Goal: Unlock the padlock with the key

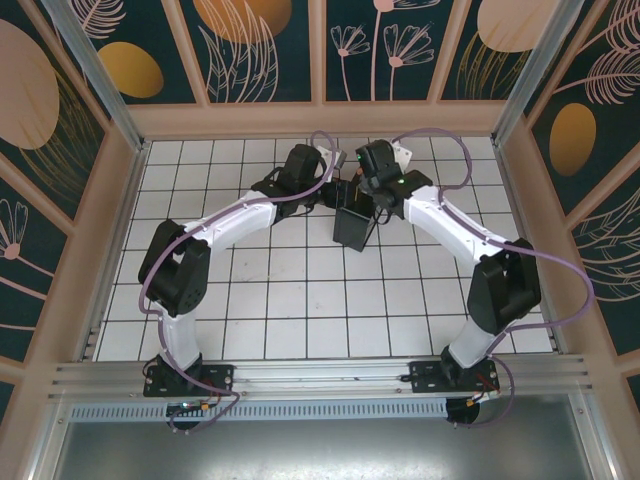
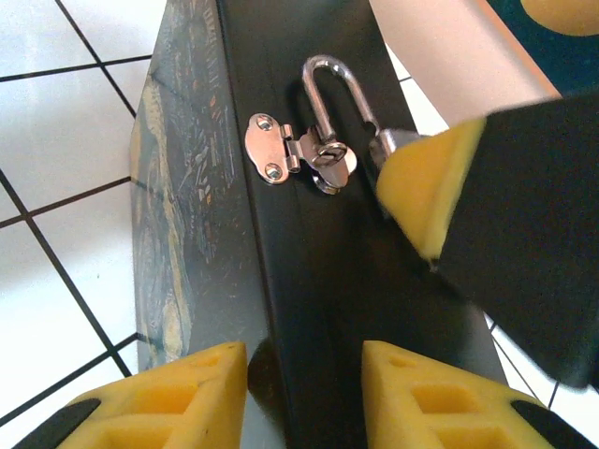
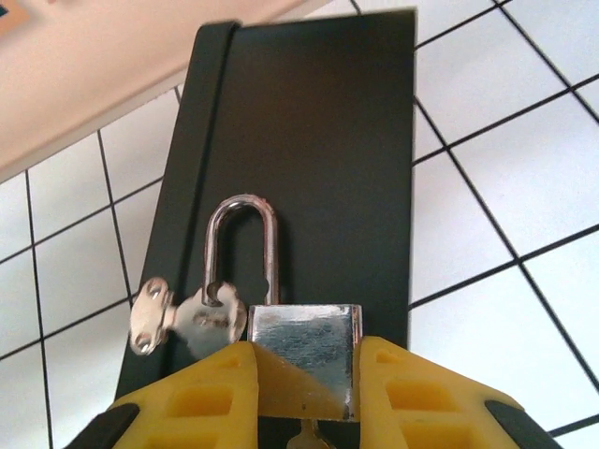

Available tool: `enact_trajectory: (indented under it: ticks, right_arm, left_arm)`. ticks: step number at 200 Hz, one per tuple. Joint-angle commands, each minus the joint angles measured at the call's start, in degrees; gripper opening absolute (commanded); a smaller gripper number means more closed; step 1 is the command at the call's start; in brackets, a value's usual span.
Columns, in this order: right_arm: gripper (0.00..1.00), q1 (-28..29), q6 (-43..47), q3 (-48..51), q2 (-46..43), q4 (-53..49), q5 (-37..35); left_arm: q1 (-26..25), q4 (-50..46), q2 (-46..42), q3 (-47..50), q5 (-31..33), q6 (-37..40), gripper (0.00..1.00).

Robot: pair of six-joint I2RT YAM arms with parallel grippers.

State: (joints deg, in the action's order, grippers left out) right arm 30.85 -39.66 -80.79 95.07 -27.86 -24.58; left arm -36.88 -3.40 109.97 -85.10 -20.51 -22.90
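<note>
A black box with a painted lid stands at the back middle of the table. My right gripper is shut on the silver padlock, squeezing its body between the yellow fingers. The shackle rises from the body, and its other leg passes through the box's hasp, to the left of the body. Under the body a thin silvery key sticks out. My left gripper grips the box's edge between its fingers. The right finger shows in the left wrist view beside the shackle.
Both arms meet over the box near the wooden back wall. White grid tiles stretch from the box toward the arm bases. Wooden side walls close the table on the left and right.
</note>
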Motion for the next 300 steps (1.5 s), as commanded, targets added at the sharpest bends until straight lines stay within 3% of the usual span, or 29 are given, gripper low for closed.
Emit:
enact_trajectory:
  ticks: [1,44,75,94,135,152,168,188,211,238,254,264,286,300]
  right_arm:
    - [0.00,-3.5,5.1,-4.9,-0.5,0.9,-1.6]
    - [0.00,-6.1,10.6,-7.2,1.8,2.3,0.8]
    - [0.00,-7.8,10.2,-6.4,-1.7,-3.0,4.2]
    - [0.00,-9.1,8.9,1.4,-6.7,-5.0,8.0]
    - [0.00,-12.2,4.0,25.3,-16.9,3.6,13.5]
    - [0.21,-12.8,3.2,31.5,-18.1,7.7,15.0]
    - [0.33,-14.2,3.5,33.6,-16.9,10.5,17.2]
    - [0.43,-16.1,6.4,28.7,-15.5,10.5,18.4]
    - [0.53,-18.9,12.1,16.4,-12.2,8.6,19.9]
    - [0.55,-21.5,16.3,3.9,-4.9,7.6,23.5]
    - [0.56,-21.9,18.7,-1.3,-0.2,11.8,26.9]
    - [0.56,-22.6,20.1,-6.0,3.8,13.2,28.3]
    - [0.56,-24.1,20.5,-14.1,12.9,18.5,34.2]
    - [0.55,-24.2,20.0,-19.1,18.6,19.6,37.7]
  left_arm:
    - [-1.6,-7.9,1.8,3.0,-1.3,1.8,0.37]
    - [-1.6,-8.2,2.3,2.2,-1.1,1.3,0.37]
    - [-1.5,-11.1,0.9,1.0,2.2,2.8,0.38]
    - [-1.5,-11.9,-0.3,-0.1,2.4,3.1,0.41]
    - [-1.2,-13.5,-2.8,-3.5,1.0,2.7,0.49]
    - [-1.1,-15.5,-4.0,-4.6,3.6,3.1,0.53]
    - [-1.0,-17.2,-5.5,-4.5,6.1,3.4,0.57]
    - [-1.1,-18.0,-7.9,-1.5,7.5,2.8,0.63]
    - [-1.0,-16.1,-12.7,3.7,7.1,0.6,0.68]
    - [-1.0,-15.5,-16.8,7.1,6.3,-2.4,0.72]
    - [-1.4,-12.3,-18.6,11.8,1.1,-6.0,0.72]
    - [-3.2,-10.2,-20.1,15.0,-1.0,-6.3,0.68]
    - [-9.9,-13.3,-20.4,15.2,3.4,-3.3,0.70]
    - [-11.5,-8.9,-20.7,17.2,0.1,-6.2,0.70]
